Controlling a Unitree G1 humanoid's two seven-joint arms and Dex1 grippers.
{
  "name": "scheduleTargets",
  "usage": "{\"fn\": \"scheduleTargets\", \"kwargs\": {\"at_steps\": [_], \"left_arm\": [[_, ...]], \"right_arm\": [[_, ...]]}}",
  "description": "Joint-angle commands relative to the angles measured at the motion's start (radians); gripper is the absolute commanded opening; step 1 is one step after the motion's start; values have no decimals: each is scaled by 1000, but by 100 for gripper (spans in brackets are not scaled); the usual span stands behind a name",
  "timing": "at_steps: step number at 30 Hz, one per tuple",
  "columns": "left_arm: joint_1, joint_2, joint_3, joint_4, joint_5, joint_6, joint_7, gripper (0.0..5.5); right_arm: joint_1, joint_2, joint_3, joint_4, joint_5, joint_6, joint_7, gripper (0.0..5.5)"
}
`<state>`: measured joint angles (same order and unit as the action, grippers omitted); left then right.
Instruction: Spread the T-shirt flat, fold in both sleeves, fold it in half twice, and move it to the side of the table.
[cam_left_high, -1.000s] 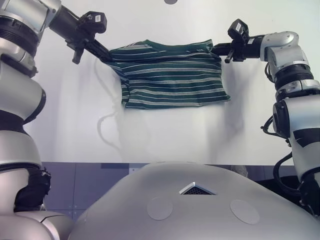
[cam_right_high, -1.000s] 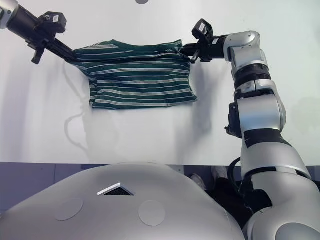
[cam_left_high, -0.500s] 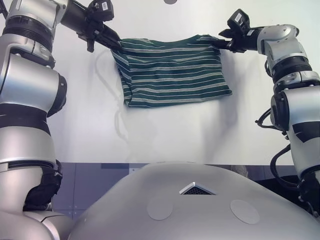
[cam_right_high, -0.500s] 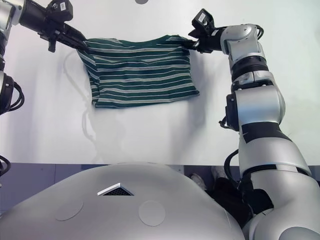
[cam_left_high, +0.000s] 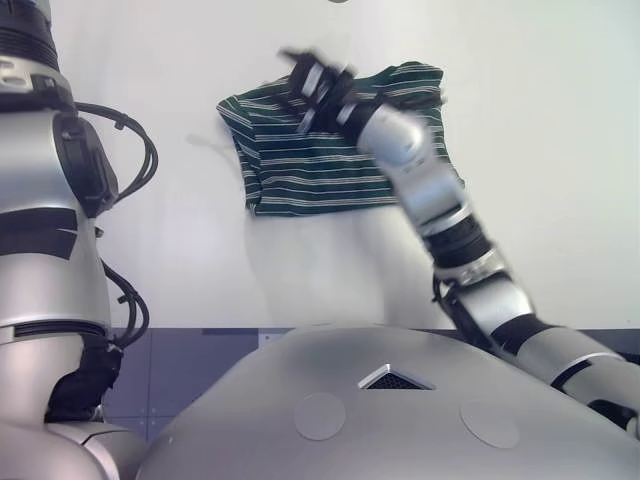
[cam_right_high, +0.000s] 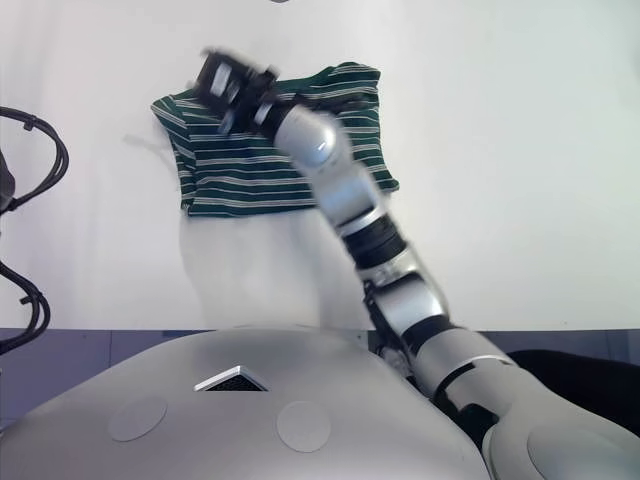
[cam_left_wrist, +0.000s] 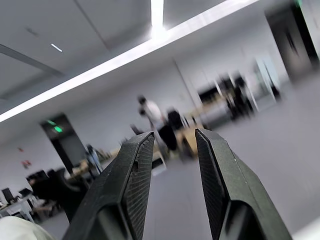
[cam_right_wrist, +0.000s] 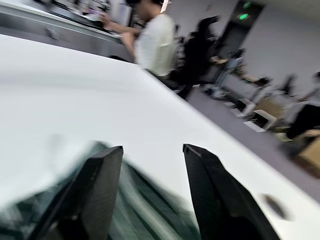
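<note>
The green T-shirt (cam_left_high: 290, 165) with thin white stripes lies as a folded rectangle on the white table (cam_left_high: 540, 150), toward the far side; neither gripper holds it. My right arm crosses over the shirt from the near right, blurred. Its gripper (cam_left_high: 318, 80) hovers above the shirt's far edge, left of the middle. In the right wrist view that gripper (cam_right_wrist: 152, 175) is open, with striped cloth (cam_right_wrist: 150, 220) below it. My left gripper (cam_left_wrist: 172, 165) is open and holds nothing; it points away from the table into the room.
White table stretches bare to the right of the shirt and in front of it, down to the near edge (cam_left_high: 200, 324). Black cables (cam_left_high: 135, 165) hang off my left arm at the left side. A small dark round spot (cam_left_high: 340, 3) sits at the table's far edge.
Both grippers let go of the shirt's far corners and it settled on the table. The right arm swung left across the shirt. The left gripper lifted up out of the head views.
</note>
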<state>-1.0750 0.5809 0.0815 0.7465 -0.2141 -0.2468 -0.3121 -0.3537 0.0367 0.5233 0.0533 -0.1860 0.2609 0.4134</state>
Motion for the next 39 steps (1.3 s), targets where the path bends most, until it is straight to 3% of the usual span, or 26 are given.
{"fn": "scheduleTargets", "kwargs": {"at_steps": [1,6,16,21,24,28,31,34,39], "left_arm": [[253,-130,89,-455,-127,96,114,152],[387,-176,78,-670,-134,209,134,152],[434,-232,76,-792,-107,300,147,152],[404,-248,66,-783,-96,315,134,152],[385,-252,71,-757,-91,309,125,152],[388,-247,84,-744,-81,293,114,152],[390,-217,72,-755,-77,283,56,152],[413,-170,5,-796,-59,277,-68,152],[605,-42,-174,-940,45,179,-316,152]], "right_arm": [[57,118,51,92,-77,99,-181,224],[76,102,87,115,-107,140,-242,224],[182,-60,210,-176,-131,301,-85,224],[267,19,109,-140,43,533,-2,224],[266,-41,94,-92,120,571,69,224],[256,-312,151,-224,155,515,286,224],[256,-698,223,-363,85,279,554,224],[308,-1014,273,-378,-69,-37,680,224],[334,-1249,201,-308,-129,-547,672,224]]}}
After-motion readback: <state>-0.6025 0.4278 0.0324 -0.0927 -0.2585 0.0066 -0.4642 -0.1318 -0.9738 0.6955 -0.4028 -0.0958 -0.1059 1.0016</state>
